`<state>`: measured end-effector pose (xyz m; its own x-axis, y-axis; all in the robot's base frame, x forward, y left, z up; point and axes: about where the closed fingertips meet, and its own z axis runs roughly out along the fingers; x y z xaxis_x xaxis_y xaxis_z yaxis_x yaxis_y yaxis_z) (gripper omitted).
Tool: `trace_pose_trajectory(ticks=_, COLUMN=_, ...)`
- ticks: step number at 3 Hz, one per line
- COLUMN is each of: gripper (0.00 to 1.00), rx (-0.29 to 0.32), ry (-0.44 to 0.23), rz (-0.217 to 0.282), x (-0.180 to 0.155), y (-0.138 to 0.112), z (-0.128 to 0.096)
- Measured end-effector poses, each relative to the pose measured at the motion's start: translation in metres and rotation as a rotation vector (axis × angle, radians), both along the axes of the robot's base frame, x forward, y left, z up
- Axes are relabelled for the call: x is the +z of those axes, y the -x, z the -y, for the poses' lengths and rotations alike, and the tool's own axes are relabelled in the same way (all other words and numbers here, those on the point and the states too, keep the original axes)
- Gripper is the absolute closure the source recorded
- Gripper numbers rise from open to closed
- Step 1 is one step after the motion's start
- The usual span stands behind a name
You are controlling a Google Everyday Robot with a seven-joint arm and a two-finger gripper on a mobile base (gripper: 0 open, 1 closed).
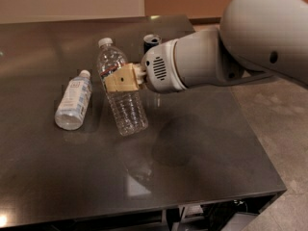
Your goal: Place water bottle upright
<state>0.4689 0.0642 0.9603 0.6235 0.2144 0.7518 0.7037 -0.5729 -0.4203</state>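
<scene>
The water bottle [126,110] is clear and ribbed with a white cap and a narrow red-and-dark label band. It is tilted, cap toward the far side and base toward me, and seems lifted a little off the dark table [202,148]. My gripper [120,79] reaches in from the right. Its tan fingers [126,76] are shut on the bottle at the label band, just below the shoulder.
A smaller smooth bottle with a wide white label [73,101] lies on its side to the left of the water bottle. A drink can [152,43] stands behind my wrist. The table's right edge [262,143] drops to a tiled floor.
</scene>
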Motion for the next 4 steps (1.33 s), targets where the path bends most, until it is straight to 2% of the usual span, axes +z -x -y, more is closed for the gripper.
trace_pose_trajectory(ticks=1, gripper=1.00, rx=0.133, ry=-0.015, rz=0.074, x=-0.002, y=0.010, z=-0.005)
trace_pose_trajectory(ticks=2, gripper=1.00, rx=0.195, ry=0.030, rz=0.214, x=-0.006, y=0.024, z=-0.003)
trace_pose_trajectory(ticks=3, gripper=1.00, rx=0.187, ry=0.039, rz=0.356, x=-0.008, y=0.027, z=-0.001)
trace_pose_trajectory(ticks=4, gripper=1.00, rx=0.213, ry=0.077, rz=0.447, x=-0.003, y=0.029, z=0.001)
